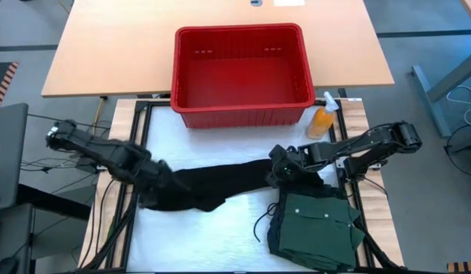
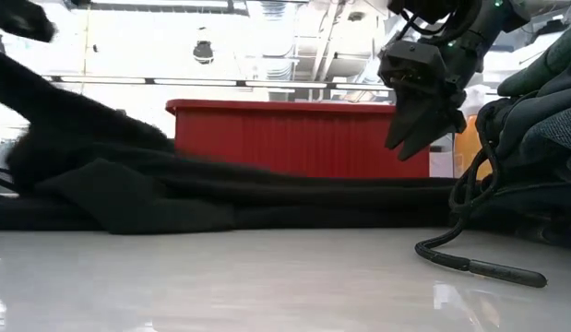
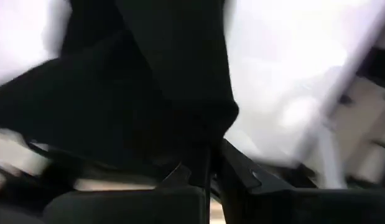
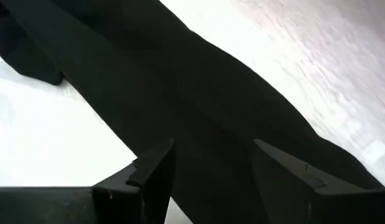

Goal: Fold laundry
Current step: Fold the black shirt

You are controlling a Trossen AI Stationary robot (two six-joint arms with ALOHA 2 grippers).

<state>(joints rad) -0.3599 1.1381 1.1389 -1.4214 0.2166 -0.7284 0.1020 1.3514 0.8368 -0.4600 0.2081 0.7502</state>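
Two end effectors are on one garment from where I sit. My left end effector has its fingers pinched tight on the left end of the black garment, with cloth bunched around the tips in the left wrist view. My right end effector hangs just above the garment's right end with its fingers spread wide and nothing between them; the right wrist view looks down past both fingers onto the dark cloth below.

Its long axis runs left to right across the white worktop, so each arm has its own end directly under it. I judge the coming move to be a straight drop by the right arm onto that end.

Beyond lie the folded green buttoned shirt near the right arm, then the red basket and orange spray bottle.
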